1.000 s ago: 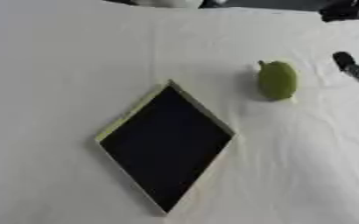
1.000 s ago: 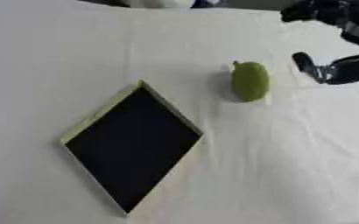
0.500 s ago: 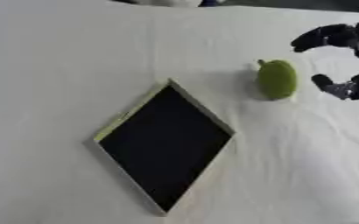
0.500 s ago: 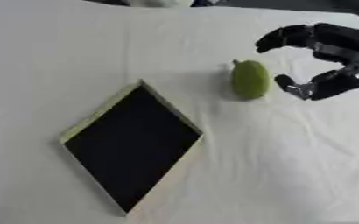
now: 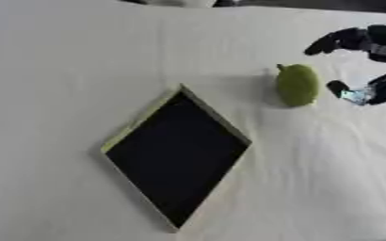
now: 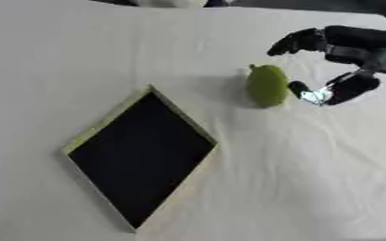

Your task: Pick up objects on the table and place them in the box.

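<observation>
The right hand (image 6: pixel 344 61) is seen spread wide, fingers (image 6: pixel 299 41) arched above and thumb (image 6: pixel 305 92) below, with nothing held. Just off its fingertips, on the thumb's side, a green pear-shaped fruit (image 6: pixel 267 85) lies on the white cloth (image 6: pixel 311 179); contact with the thumb tip cannot be made out. Further beyond the fruit, well apart from the hand, the black-floored box (image 6: pixel 139 155) is set cornerwise. No writing can be read.
</observation>
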`<action>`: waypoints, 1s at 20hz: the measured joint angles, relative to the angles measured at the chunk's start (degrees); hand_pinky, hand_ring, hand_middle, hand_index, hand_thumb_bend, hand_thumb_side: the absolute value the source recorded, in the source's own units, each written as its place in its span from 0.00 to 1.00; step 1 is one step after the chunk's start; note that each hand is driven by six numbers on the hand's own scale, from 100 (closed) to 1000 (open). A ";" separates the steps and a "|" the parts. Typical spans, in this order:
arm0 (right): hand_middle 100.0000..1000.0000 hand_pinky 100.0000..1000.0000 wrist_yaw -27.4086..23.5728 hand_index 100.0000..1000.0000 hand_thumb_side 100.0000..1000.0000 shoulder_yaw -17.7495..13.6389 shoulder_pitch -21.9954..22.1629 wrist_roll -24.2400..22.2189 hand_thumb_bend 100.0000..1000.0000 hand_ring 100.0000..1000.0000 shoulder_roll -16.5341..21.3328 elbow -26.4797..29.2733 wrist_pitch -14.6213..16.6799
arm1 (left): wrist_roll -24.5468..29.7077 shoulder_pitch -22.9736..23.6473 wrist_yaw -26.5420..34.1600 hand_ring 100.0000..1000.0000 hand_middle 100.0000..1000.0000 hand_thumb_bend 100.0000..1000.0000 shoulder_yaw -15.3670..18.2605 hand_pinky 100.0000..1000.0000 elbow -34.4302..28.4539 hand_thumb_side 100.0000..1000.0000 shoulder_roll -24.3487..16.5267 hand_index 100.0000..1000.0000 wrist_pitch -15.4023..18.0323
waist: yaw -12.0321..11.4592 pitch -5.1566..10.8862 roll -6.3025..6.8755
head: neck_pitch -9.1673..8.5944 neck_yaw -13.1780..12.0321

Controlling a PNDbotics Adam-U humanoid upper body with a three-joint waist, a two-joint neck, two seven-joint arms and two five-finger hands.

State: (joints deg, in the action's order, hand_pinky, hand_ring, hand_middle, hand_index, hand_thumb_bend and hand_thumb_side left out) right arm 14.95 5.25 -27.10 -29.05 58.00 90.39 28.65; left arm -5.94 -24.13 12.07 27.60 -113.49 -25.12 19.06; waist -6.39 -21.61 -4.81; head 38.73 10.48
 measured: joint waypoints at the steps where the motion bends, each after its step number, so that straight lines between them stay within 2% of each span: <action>1: 0.86 0.82 0.76 0.95 0.24 0.21 -0.33 0.24 0.00 0.87 -0.13 -0.49 0.02 | 0.06 0.00 0.01 0.56 0.58 0.00 0.00 0.44 0.00 0.40 0.01 0.62 -0.01 | -0.02 0.00 0.00 | 0.00 0.08; 2: 0.85 0.83 1.57 0.94 0.23 0.46 -0.71 0.48 0.00 0.87 -0.34 -1.07 0.11 | 0.13 0.00 0.02 0.56 0.58 0.00 0.00 0.44 0.00 0.40 0.01 0.62 0.00 | -0.03 -0.02 0.00 | 0.00 0.17; 3: 0.83 0.83 2.36 0.93 0.16 0.67 -1.07 0.75 0.00 0.87 -0.51 -1.65 0.27 | 0.20 0.01 0.04 0.56 0.58 0.00 -0.01 0.44 0.00 0.40 0.02 0.62 -0.02 | -0.06 -0.07 0.00 | 0.00 0.21; 5: 0.83 0.83 3.72 0.93 0.13 1.24 -1.65 1.18 0.01 0.87 -1.09 -2.91 0.65 | 0.36 0.02 0.07 0.56 0.58 0.00 -0.03 0.44 0.00 0.40 0.04 0.62 0.01 | -0.12 -0.17 0.01 | 0.00 0.26; 7: 0.82 0.83 4.37 0.93 0.09 1.86 -2.28 1.16 0.05 0.87 -1.79 -4.24 0.85 | 0.47 0.03 0.09 0.56 0.58 0.00 -0.15 0.44 0.00 0.40 0.05 0.62 0.04 | -0.28 -0.23 0.03 | 0.00 0.31; 13: 0.82 0.83 4.69 0.92 0.11 2.83 -3.94 0.40 0.03 0.86 -3.55 -7.50 0.38 | 0.71 0.03 0.38 0.56 0.58 0.00 -0.30 0.44 0.00 0.40 0.07 0.62 -0.01 | -0.35 -0.24 0.04 | 0.00 0.50; 20: 0.84 0.83 6.96 0.94 0.13 3.58 -6.53 0.76 0.06 0.86 -5.65 -11.87 -0.66 | 0.92 0.03 0.53 0.56 0.58 0.00 -0.32 0.44 0.00 0.40 0.08 0.62 -0.03 | -0.59 -0.24 0.06 | -0.01 0.69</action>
State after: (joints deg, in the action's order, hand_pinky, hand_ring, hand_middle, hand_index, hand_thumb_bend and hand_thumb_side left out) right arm 21.91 8.84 -33.64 -28.29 52.35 78.52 27.98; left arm -5.02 -24.10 12.61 27.27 -113.49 -25.03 19.03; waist -6.98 -21.85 -4.75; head 38.72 11.17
